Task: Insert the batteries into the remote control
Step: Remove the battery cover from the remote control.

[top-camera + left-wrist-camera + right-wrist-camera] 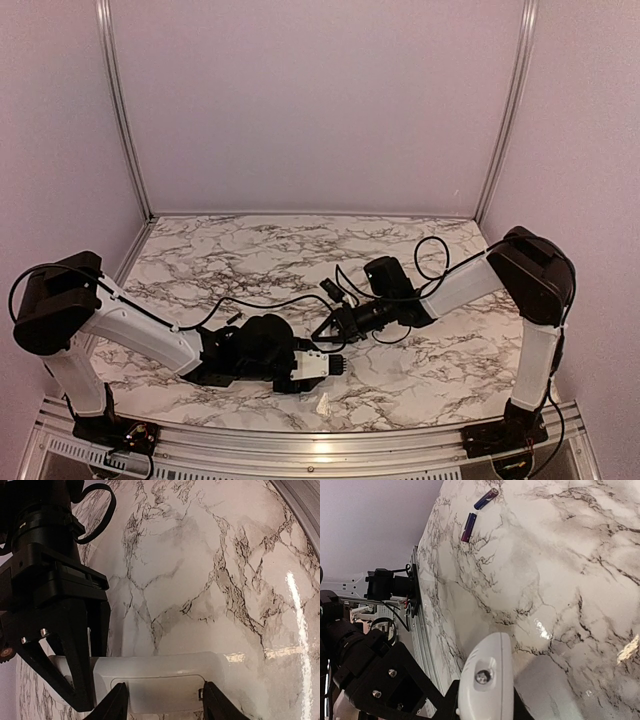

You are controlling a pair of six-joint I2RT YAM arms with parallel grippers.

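The white remote control (pixel 165 667) is held off the table with its back and battery cover toward the left wrist camera. My right gripper (pixel 485 700) is shut on one end of the remote control (pixel 487 675), and its black fingers (pixel 75 675) show at the left of the left wrist view. My left gripper (pixel 162 705) is open. Its fingers (pixel 117 702) stand at either end of the battery cover, and their tips show in frame. Two dark batteries (pixel 468 527) (pixel 485 498) lie on the marble, far from both grippers. From above, both grippers (pixel 300 368) (pixel 338 322) meet at the remote control (pixel 318 365).
The marble table (pixel 250 250) has a metal rail (pixel 300 440) along its near edge, close under the remote. Black cables (pixel 430 255) loop over the table beside the right arm. Pale lavender walls close in the back and sides.
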